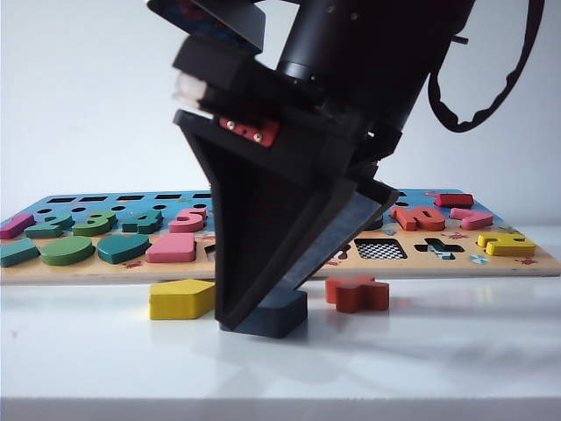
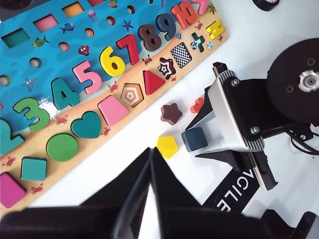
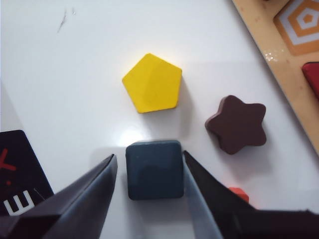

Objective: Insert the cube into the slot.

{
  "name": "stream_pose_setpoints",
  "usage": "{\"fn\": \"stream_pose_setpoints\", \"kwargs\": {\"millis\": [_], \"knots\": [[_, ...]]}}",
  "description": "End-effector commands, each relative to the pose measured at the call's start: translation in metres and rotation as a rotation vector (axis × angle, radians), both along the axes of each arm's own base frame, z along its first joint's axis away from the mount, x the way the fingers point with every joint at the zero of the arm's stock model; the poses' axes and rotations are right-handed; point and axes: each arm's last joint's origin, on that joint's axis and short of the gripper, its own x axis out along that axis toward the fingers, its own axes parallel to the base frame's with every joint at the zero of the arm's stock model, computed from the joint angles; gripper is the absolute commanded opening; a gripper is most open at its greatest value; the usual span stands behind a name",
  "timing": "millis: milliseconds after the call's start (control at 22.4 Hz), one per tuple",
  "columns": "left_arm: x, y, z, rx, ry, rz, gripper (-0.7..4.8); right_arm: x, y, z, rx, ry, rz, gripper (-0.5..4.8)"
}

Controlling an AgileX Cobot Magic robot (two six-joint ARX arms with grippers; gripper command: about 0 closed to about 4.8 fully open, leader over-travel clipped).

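Right gripper (image 3: 149,172) is down at the surface (image 1: 438,368), centre of the exterior frame, fingers (image 3: 87,196) straddling the cube (image 3: 153,169). One finger looks to touch its side, the other stands slightly off; not gripped. Cube lies flat between the yellow pentagon (image 3: 152,83) and the red cross piece (image 1: 358,293). Slot (image 1: 379,249) sits on the puzzle board (image 1: 491,266), right of centre. Left gripper (image 2: 149,174) hangs at the bottom of its view, fingers together, holding nothing.

Cube (image 3: 153,169) on table (image 3: 75,74) between right gripper (image 3: 149,174) jaws, pentagon piece (image 3: 152,83) just beside
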Motion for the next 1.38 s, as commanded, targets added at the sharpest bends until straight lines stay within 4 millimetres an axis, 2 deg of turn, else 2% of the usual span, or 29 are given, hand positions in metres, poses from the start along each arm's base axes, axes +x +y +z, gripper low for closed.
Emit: {"fn": "stream_pose_setpoints", "kwargs": {"millis": [45,268,491,670,938,1161,1385], "knots": [[0.0,0.0,0.003,-0.014,-0.016,-0.002,0.17,0.001,0.001,0.002,0.0,-0.032,0.014,2.14],[0.0,0.0,0.003,-0.014,-0.016,-0.002,0.17,0.0,0.0,0.001,-0.011,-0.031,0.016,2.06],[0.001,0.0,0.003,-0.014,-0.017,-0.002,0.17,0.0,0.0,0.001,-0.012,-0.032,0.02,1.45],[0.001,0.0,0.003,-0.014,-0.017,-0.002,0.17,0.0,0.0,0.001,-0.011,-0.032,0.02,1.24],[0.001,0.0,0.003,-0.014,-0.017,-0.002,0.17,0.0,-0.001,0.006,0.002,-0.041,0.023,1.16],[0.0,0.0,0.003,-0.014,-0.017,-0.002,0.17,-0.003,-0.006,0.018,0.029,-0.084,0.069,1.15],[0.0,0.0,0.003,-0.014,-0.016,-0.002,0.17,0.001,-0.018,0.045,0.019,-0.172,0.169,1.15]]}}
